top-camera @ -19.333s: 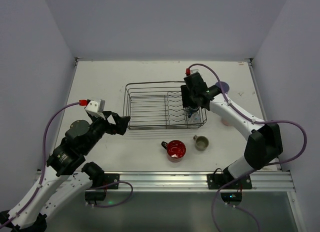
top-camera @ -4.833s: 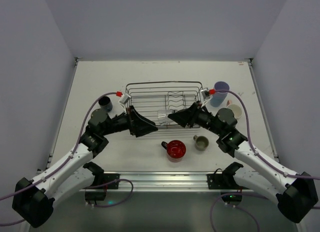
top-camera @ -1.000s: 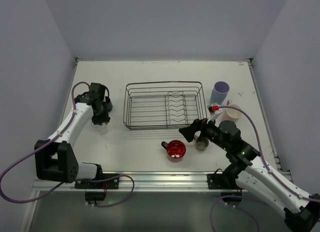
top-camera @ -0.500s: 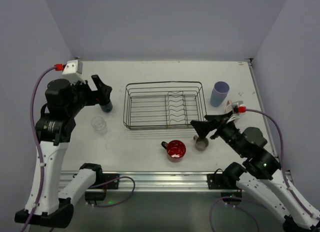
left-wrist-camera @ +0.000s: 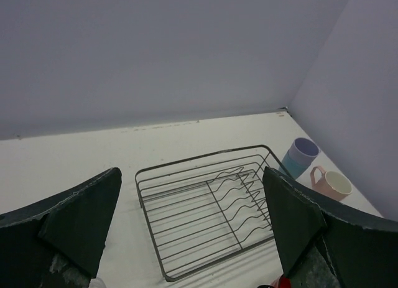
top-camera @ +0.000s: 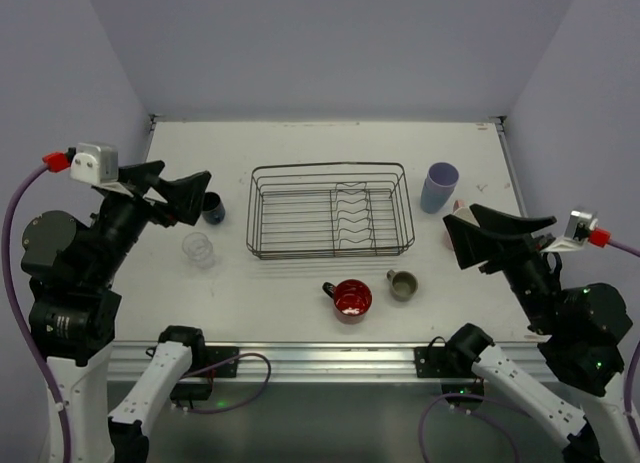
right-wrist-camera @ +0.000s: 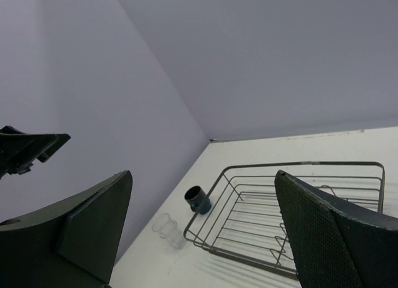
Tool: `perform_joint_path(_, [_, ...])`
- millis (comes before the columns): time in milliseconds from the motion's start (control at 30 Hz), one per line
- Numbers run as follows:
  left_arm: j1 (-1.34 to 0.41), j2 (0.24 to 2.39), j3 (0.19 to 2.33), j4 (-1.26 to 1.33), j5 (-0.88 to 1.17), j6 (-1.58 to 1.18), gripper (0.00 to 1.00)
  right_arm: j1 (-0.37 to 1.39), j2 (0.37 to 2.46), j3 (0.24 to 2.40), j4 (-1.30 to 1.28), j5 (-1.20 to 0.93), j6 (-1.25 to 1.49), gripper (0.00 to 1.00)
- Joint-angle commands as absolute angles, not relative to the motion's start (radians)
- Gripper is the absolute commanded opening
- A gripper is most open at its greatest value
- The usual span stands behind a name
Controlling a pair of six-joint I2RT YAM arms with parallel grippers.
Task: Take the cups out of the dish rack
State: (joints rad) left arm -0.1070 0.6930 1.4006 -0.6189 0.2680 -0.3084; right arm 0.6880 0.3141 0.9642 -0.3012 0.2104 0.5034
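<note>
Dish rack: the dish rack [top-camera: 300, 213] sits at the middle of the surface [top-camera: 300, 143], a little closer to the far edge than to the near one, its long sides parallel to those edges. Its upright plate dividers [top-camera: 360, 215] fill the right half.

Cups toward the left edge: the dark blue cup [top-camera: 211, 208] stands upright just off the rack's left short side. The clear glass [top-camera: 198, 249] stands closer to the near edge, apart from the rack's near-left corner.

Cups toward the near edge: the red mug [top-camera: 351, 297] stands between the rack's long near side and the near edge, handle pointing left. The olive cup [top-camera: 402, 284] is just to its right, apart from it.

Cups toward the right edge: the lavender tumbler [top-camera: 438, 187] stands beside the rack's far-right corner. The pink cup [left-wrist-camera: 333, 183] is just beside the tumbler on the near side, upright; from the top view the right arm hides most of it.

Left tool: the left tool [left-wrist-camera: 190, 176] hangs high over the left edge, fingers spread wide, gripping nothing.

Right tool: the right tool [right-wrist-camera: 203, 173] hangs high over the right edge toward the near-right corner, fingers spread wide, gripping nothing.

Cups and rack: every cup in view rests on the surface outside the rack's wires.
</note>
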Motion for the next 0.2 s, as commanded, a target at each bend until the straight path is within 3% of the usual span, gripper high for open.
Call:
perform_joint_path(0, [-0.104, 0.686, 1.382, -0.574, 0.324, -0.282, 1.0, 0.687, 0.351, 0.992, -0.344, 0.236, 0.497, 0.99])
perform_joint_path(167, [-0.104, 0.672, 1.309, -0.512, 0.342, -0.3, 1.0, 0.687, 0.387, 1.017, -0.357, 0.233, 0.492, 0.99])
